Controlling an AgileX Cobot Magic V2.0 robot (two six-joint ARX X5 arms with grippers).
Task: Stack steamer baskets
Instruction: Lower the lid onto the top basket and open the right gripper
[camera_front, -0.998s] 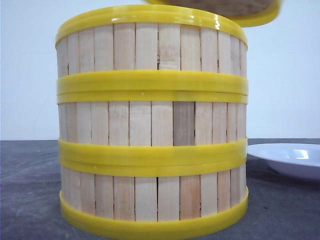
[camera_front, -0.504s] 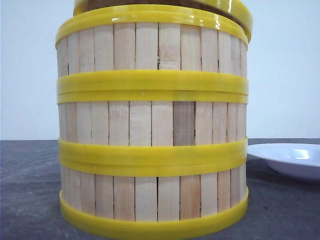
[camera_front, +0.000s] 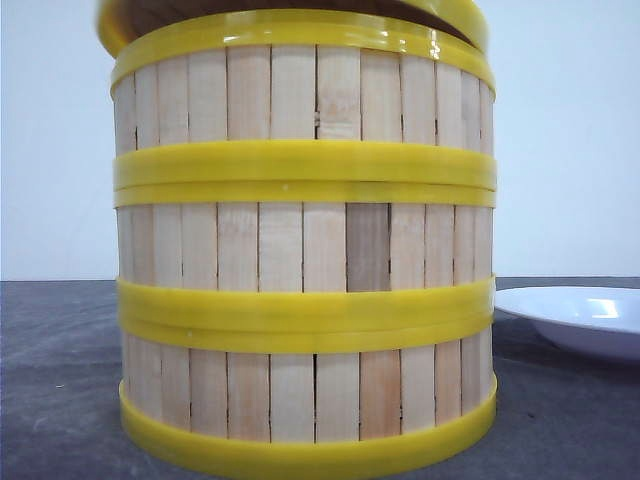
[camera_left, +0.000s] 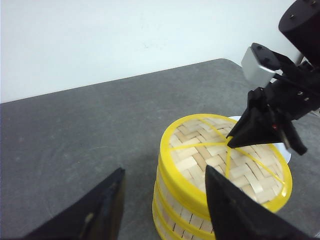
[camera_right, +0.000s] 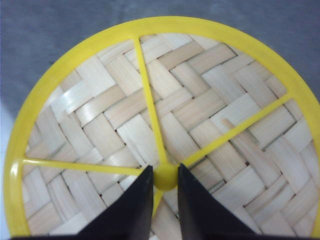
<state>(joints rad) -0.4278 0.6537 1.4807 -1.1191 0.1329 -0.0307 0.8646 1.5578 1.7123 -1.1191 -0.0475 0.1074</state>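
**Lid Suspended at Top of Three-Basket Stack**

In the front view the stack of steamer baskets (camera_front: 305, 250) is filling most of the frame, and its lowest rim is running off the lower edge. Three tiers are showing: walls of pale vertical wooden slats, divided by thick, glossy yellow plastic bands. The stack is standing on the dark grey, matte table (camera_front: 60, 380). Above the top rim the lid's yellow rim and part of its dark underside are appearing; the rest is cut off, but this view is showing the lid tilted and not yet seated. The white plate (camera_front: 585, 315) is lying just beside the stack, cropped at the frame edge.

The left gripper (camera_left: 165, 200) is sitting nearest in its wrist view, its two black fingers standing wide apart and holding nothing; their bases are running out of frame. Beyond it, the lid is covering the stack, hanging past the top rim on one side. It is flat and round, of herringbone-woven pale strips, with a yellow rim and yellow spokes.

The right gripper (camera_right: 165, 177) is clamping the small yellow knob (camera_right: 165, 179) at the lid's centre, one black finger pressing each side. Part of the lid's rim is cropped in that view. The baskets are hidden beneath the lid there.
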